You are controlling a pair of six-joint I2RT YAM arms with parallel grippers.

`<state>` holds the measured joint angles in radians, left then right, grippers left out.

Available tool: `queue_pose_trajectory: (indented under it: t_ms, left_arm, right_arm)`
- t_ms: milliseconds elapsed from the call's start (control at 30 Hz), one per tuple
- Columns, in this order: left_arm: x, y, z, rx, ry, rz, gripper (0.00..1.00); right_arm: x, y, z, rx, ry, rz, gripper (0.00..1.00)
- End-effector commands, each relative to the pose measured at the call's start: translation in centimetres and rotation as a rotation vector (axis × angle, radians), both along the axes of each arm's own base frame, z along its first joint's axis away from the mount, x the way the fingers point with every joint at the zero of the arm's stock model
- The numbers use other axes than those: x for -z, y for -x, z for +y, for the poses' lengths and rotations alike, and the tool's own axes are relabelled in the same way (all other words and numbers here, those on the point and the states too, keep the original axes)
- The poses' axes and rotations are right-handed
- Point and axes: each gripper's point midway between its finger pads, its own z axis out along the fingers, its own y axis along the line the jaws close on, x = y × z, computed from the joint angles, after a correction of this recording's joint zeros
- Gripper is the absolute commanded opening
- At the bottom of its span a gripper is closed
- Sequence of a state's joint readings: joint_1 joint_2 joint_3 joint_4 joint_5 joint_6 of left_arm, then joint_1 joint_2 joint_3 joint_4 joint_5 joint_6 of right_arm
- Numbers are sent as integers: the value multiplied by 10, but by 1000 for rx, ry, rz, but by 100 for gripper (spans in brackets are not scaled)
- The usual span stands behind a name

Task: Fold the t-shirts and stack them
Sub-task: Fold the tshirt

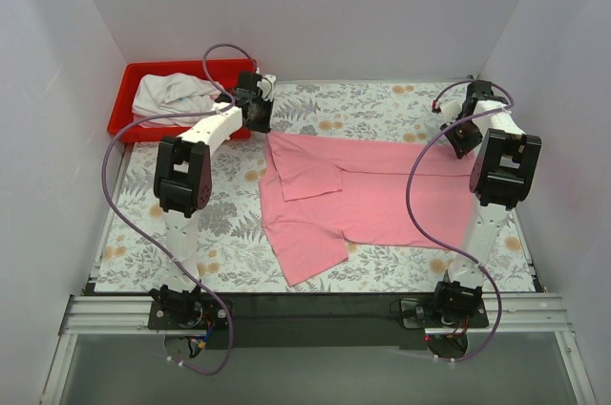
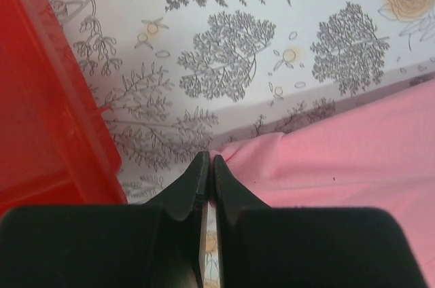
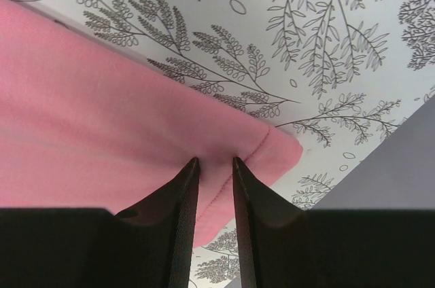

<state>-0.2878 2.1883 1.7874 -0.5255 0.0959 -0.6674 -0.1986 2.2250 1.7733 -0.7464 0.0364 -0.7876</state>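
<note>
Across the counter, your pink tee lies long-axis left to right. Left pincer is clenched on its far-left corner, right pincer pinching the far-right hem.

Pink t-shirt on the floral tabletop, white t-shirt crumpled in the red bin.

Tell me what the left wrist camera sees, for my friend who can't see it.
The left gripper has its black fingers pinched shut on a corner of the pink t-shirt, which spreads away to the right. A red bin stands along the left side, and a white tablecloth printed with grey leaves and yellow flowers fills the top.
</note>
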Motion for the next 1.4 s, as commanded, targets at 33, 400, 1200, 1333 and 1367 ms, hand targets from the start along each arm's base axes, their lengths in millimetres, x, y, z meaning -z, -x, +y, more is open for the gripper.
queue_pose_trajectory:
  t_ms: [33, 400, 1200, 1333, 1367]
  left_arm:
    - [5, -32, 6, -46, -37, -46, 0]
    - [-27, -66, -10, -7, 13, -154, 24]
    - [-178, 193, -29, 605, 282, -313, 82]
    - [-137, 232, -24, 658, 275, -134, 81]
    - [-131, 238, -24, 669, 280, -107, 80]
  right_arm:
    - [7, -17, -18, 52, 68, -55, 33]
    - [-35, -61, -26, 98, 81, -240, 44]
    - [-191, 160, 100, -476, -88, -450, 98]
    - [-133, 212, 79, -532, 36, -228, 93]
    - [-122, 223, 69, -519, 70, -169, 92]
